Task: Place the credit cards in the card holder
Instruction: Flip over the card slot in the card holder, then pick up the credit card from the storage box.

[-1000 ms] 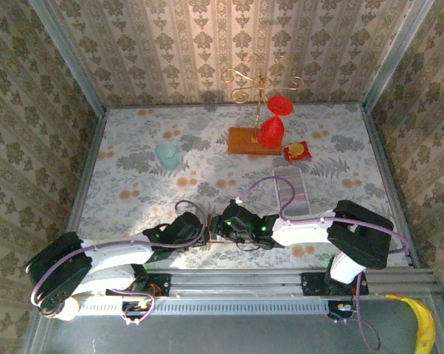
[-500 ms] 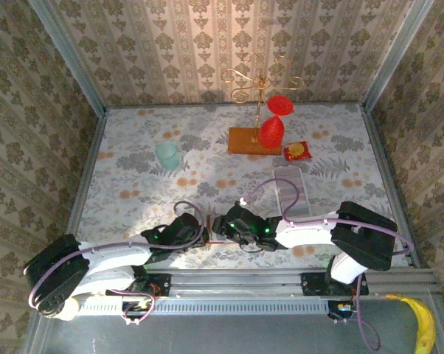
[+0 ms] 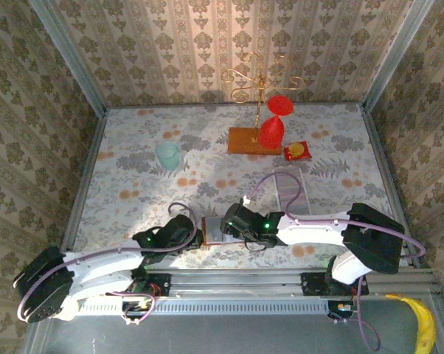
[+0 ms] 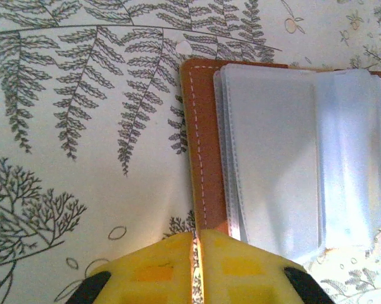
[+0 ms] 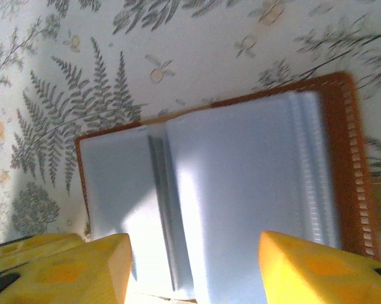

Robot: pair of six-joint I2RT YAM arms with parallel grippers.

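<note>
You had the card holder [image 4: 266, 152] lying open and flat on the fern-print table [image 4: 83, 209], grey inner pockets up, orange-brown leather showing round the edges. Your L gripper [image 4: 195, 269] sat at the holder's left side w/ its yellow fingers slightly apart at the stitched leather edge, so it wasn't gripping the holder itself. Your R gripper [image 5: 193, 272] sat at the holder's right side, its two yellow fingers spread well apart over the grey pockets w/ nothing clamped btwn them; whether the tips touched the pockets you couldn't tell. The credit cards [image 3: 296, 184] stood as an edge-on row in a long white tray [image 3: 287, 169], beyond the holder and to its right, well apart from it. Farther beyond the holder was a wooden stand base [image 3: 244, 140] w/ a gold wire stand [image 3: 260, 77] carrying two red items [image 3: 271, 133]. A red-and-yellow packet [image 3: 298, 151] lay beyond the holder, farther right. A teal cup [image 3: 167, 154] stood beyond the holder, to its left. A banana [image 3: 422, 324] lay nearer than the holder, far right, off the table.
</note>
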